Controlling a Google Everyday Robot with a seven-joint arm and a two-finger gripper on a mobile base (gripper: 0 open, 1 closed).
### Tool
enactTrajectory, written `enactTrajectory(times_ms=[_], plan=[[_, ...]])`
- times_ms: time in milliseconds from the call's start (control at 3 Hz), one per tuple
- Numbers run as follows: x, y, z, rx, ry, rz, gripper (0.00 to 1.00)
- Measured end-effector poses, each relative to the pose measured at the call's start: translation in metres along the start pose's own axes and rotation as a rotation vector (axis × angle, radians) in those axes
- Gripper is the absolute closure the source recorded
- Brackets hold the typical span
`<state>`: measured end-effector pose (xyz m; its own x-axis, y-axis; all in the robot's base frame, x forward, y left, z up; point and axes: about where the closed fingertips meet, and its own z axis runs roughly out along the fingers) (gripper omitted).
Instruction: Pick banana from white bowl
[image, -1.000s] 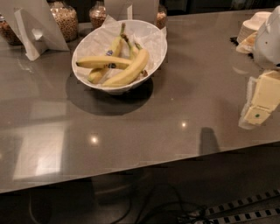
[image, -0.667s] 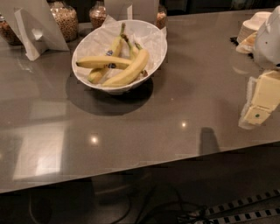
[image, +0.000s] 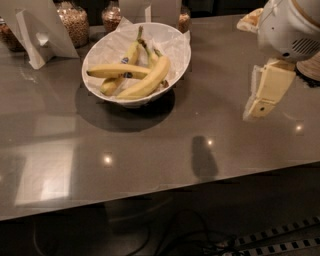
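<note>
The white bowl (image: 107, 42), lined with crinkled white paper, stands on the dark table at the back left. The banana (image: 149, 80), thick, curved and plain yellow, lies at the front of the bowl with its greenish stem pointing back. Other bananas lie beside it: a blue-stickered one (image: 116, 71) lies across the left side and a slimmer one (image: 131, 54) lies behind. My gripper (image: 257, 107) hangs at the right, above the table, well clear of the bowl and holding nothing I can see. Its shadow (image: 202, 157) falls near the front edge.
Glass jars (image: 74, 22) of food stand behind the bowl, with a folded white card stand (image: 35, 30) at the back left. A pale finger of my gripper shows at the back right. The table's front edge (image: 165, 192) runs across below; cables lie on the floor.
My gripper has moved left and slightly up, closer to the bowl. The bowl and the bananas have not moved.
</note>
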<state>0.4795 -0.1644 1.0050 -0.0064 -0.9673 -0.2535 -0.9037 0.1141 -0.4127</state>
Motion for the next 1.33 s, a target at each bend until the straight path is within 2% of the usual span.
enactTrajectory(times_ms=[333, 667, 1000, 1333], plan=[[-0.045, -0.03, 0.007, 0.041, -0.085, -0.151, 0.0], [-0.092, -0.058, 0.015, 0.051, -0.183, -0.325, 0.0], [-0.142, -0.083, 0.02, 0.053, -0.279, -0.523, 0.0], [-0.142, -0.083, 0.02, 0.053, -0.279, -0.524, 0.0]])
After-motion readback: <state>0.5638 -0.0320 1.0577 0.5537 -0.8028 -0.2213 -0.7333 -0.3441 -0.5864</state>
